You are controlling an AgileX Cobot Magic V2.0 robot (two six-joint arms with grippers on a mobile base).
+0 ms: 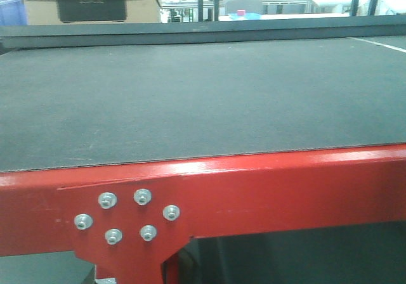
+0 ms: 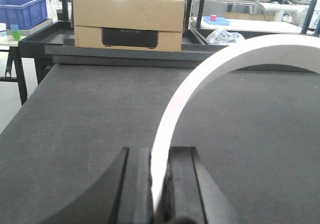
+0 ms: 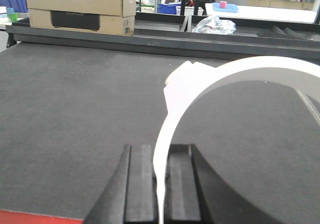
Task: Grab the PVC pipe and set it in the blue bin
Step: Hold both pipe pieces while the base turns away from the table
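Note:
No PVC pipe lies on the dark mat [image 1: 190, 100] in any view. A blue bin [image 2: 22, 9] stands on a side table beyond the mat's far left corner, and its edge shows in the front view as well [image 1: 11, 11]. My left gripper [image 2: 159, 184] is shut on a thin white curved band [image 2: 200, 79] that arcs up and to the right. My right gripper [image 3: 161, 184] is likewise shut on a white curved band [image 3: 210, 79], with a lumpy white bit on its left shoulder. I cannot tell whether these bands are pipe wall. Neither arm shows in the front view.
A cardboard box [image 2: 127, 21] sits in a black tray at the mat's far edge. A crumpled plastic bag [image 3: 212, 25] lies further right. The red frame [image 1: 209, 195] with bolts runs along the near edge. Shelving and tables stand behind.

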